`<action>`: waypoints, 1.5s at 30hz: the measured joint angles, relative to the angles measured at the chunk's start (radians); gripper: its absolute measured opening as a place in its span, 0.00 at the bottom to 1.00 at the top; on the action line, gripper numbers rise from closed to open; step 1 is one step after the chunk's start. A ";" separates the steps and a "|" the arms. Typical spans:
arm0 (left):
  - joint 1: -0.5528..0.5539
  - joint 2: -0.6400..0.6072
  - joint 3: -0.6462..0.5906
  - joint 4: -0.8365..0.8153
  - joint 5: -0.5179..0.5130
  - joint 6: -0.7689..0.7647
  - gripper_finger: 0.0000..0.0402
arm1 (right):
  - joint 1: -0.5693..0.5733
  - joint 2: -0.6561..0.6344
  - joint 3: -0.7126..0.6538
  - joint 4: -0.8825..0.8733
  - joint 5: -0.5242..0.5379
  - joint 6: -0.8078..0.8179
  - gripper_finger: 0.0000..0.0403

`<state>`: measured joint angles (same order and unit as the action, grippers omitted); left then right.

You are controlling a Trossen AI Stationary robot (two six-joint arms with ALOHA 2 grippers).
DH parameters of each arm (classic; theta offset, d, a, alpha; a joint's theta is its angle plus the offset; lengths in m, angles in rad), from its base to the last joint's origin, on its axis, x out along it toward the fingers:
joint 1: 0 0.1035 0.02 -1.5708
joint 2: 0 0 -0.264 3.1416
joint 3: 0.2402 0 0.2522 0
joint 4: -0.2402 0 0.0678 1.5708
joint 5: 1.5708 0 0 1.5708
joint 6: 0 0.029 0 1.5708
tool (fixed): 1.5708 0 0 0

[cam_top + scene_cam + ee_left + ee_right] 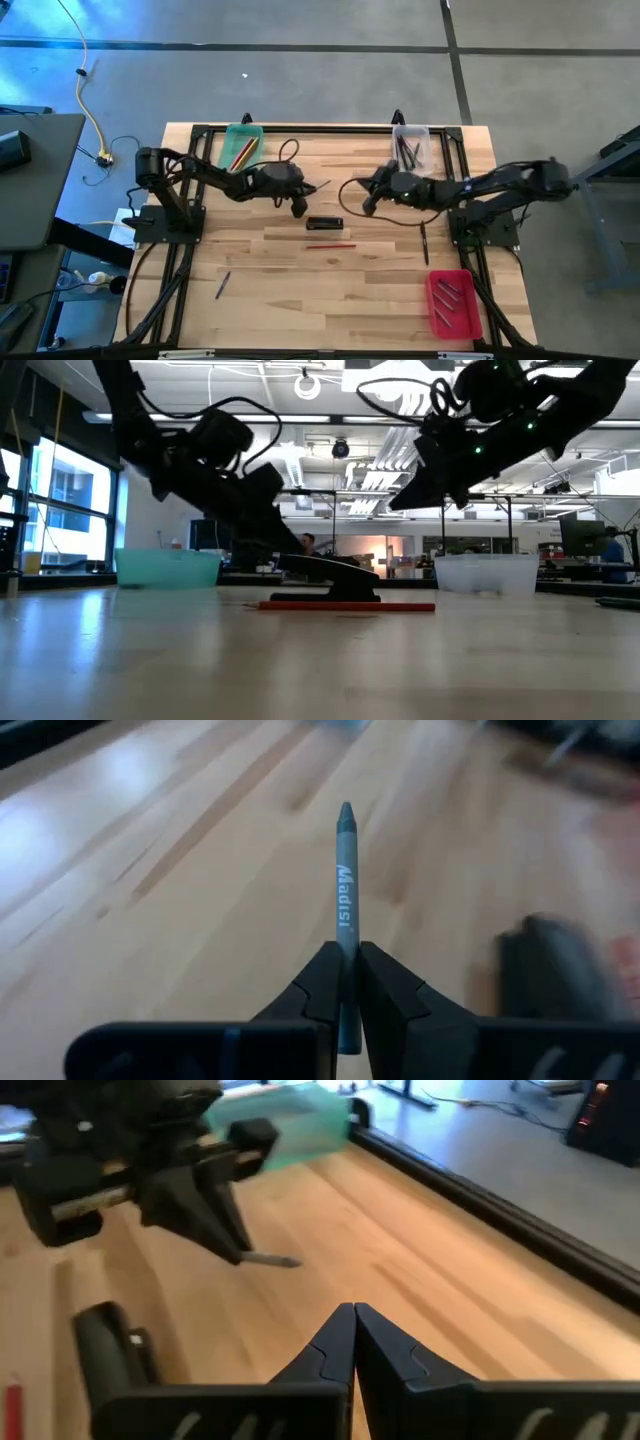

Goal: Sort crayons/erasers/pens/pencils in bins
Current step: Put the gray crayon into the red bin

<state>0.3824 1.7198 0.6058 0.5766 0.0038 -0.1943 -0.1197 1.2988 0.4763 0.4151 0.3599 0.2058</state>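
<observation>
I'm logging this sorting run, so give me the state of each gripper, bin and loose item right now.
left gripper: shut on grey crayon, above the table.
right gripper: shut, empty.
green bin: holds pencils.
clear bin: holds dark pens.
red bin: holds several items.
red pencil: lying flat on table.
black stapler: lying on table.

The pale wooden plank table (300,290) carries a translucent green bin (241,147), clear bin (411,145), solid red bin (453,302), thin red pencil (330,245) and black stapler.
</observation>
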 joint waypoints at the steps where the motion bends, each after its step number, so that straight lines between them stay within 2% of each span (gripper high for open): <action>1: 0.000 -0.001 -0.020 0.057 0.024 -0.013 0.03 | 0.011 0.037 0.000 0.049 -0.002 0.000 0.00; 5: 0.000 -0.001 -0.099 0.304 0.131 -0.060 0.03 | 0.048 0.166 0.000 0.265 -0.016 0.006 0.00; 10: 0.000 -0.002 -0.162 0.580 0.247 -0.126 0.03 | 0.067 0.257 0.000 0.505 -0.085 0.033 0.02; 16: -0.014 -0.003 -0.177 0.775 0.321 -0.187 0.03 | 0.076 0.294 0.000 0.699 -0.168 0.031 0.18; 21: -0.040 -0.003 -0.177 0.818 0.322 -0.196 0.03 | 0.076 0.294 0.003 0.783 -0.223 0.041 0.34; 25: -0.077 -0.003 -0.177 0.843 0.302 -0.200 0.03 | 0.090 0.294 0.043 0.768 -0.260 0.042 0.40; 34: -0.123 -0.003 -0.126 0.858 0.299 -0.199 0.03 | 0.169 0.294 0.117 0.725 -0.248 -0.065 0.39; 39: -0.137 -0.003 -0.112 0.853 0.300 -0.198 0.03 | 0.178 0.294 0.133 0.725 -0.206 -0.109 0.39; 45: -0.142 -0.003 -0.109 0.849 0.300 -0.196 0.03 | 0.173 0.294 0.134 0.726 -0.204 -0.110 0.39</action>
<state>0.2401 1.7172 0.4973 1.4253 0.3035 -0.3904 0.0528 1.5925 0.6098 1.1413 0.1557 0.0957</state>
